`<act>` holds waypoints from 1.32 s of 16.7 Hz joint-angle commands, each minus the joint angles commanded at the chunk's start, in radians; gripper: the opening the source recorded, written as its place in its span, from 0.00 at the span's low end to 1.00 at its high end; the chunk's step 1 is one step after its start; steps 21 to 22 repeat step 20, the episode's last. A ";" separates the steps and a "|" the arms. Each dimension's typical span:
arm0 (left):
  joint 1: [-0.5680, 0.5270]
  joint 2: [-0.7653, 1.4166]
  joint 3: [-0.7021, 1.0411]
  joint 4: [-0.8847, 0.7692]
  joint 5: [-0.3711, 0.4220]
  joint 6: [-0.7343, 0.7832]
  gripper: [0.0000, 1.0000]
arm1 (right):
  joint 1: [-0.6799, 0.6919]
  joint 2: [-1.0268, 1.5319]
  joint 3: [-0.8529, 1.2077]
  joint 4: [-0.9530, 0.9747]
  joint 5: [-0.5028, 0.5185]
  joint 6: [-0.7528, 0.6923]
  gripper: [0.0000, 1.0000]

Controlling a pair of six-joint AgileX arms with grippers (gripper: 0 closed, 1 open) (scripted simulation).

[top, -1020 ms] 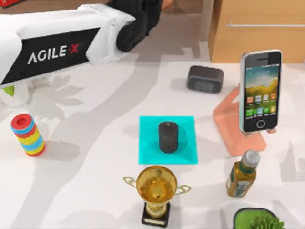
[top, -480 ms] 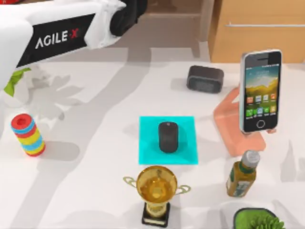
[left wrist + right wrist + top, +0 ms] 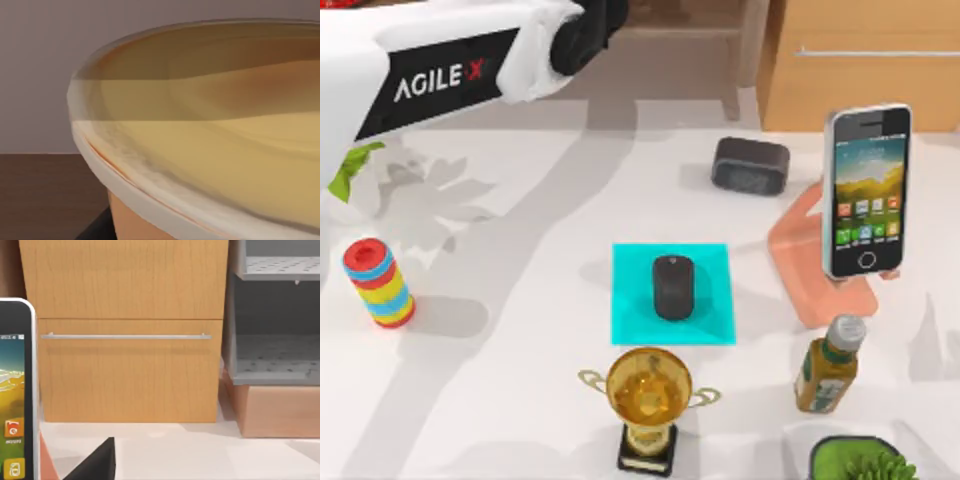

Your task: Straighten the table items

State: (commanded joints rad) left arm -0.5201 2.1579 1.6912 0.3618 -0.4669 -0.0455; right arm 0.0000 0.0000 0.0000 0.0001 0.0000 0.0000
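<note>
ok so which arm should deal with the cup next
Left, probably. The left wrist view sits right up against the cup and its foamy top, and the left arm reaches in over the table's far left corner. The right wrist view faces the phone and a wooden cabinet instead.

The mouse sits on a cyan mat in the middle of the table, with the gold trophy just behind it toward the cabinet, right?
Not quite. In the top view the mouse does sit on the cyan mat mid-table, but the gold trophy stands in front of it, on the side away from the cabinet.
</note>
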 joint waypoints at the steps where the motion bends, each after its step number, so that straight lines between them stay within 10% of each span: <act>1: 0.000 0.000 0.000 0.000 0.000 0.000 0.00 | 0.000 0.000 0.000 0.000 0.000 0.000 1.00; 14: 0.000 0.000 0.000 0.000 0.000 0.000 0.98 | 0.000 0.000 0.000 0.000 0.000 0.000 1.00; 22: 0.000 0.000 0.000 0.000 0.000 0.000 1.00 | 0.000 0.000 0.000 0.000 0.000 0.000 1.00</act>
